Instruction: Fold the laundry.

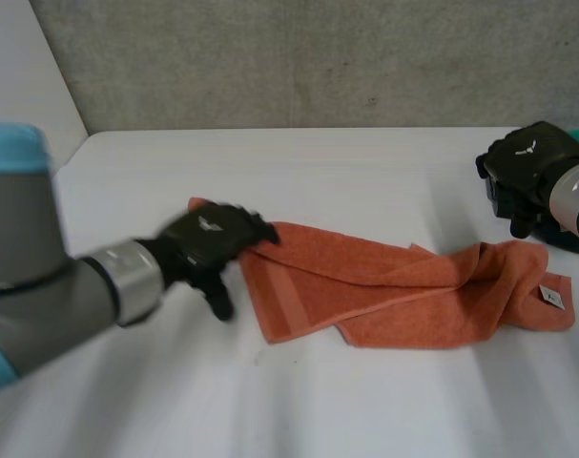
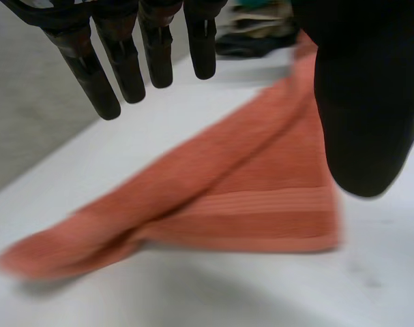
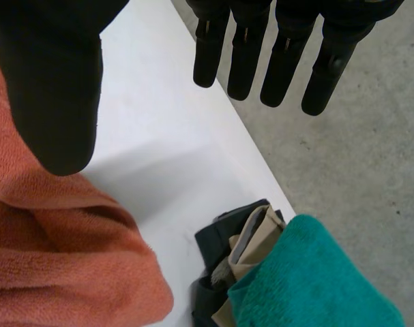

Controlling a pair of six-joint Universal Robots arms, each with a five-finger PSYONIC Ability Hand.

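Across the white table (image 1: 365, 172), by head view, finds orange towel (image 1: 384, 291) stretched out, left hand (image 1: 208, 239) over its 9 o'clock corner, right hand (image 1: 523, 172) apart at 2 o'clock. By left wrist view, shows fingers (image 2: 125, 68) straight, holding nothing. By right wrist view, likewise straight and empty, teal cloth (image 3: 309, 279) nearby.

The light is soft and even and seems to fall from above. The white table (image 1: 365, 181) is bright, with no hard glare. In the head view the orange towel (image 1: 384, 286) throws only a thin, pale shadow along its edge toward 6 o'clock. Its folds darken gently toward 3 o'clock. The wall (image 1: 318, 57) at 12 o'clock is duller. In the left wrist view a soft grey shadow lies under the towel's raised edge. The black left hand (image 1: 213, 239) shows few highlights.
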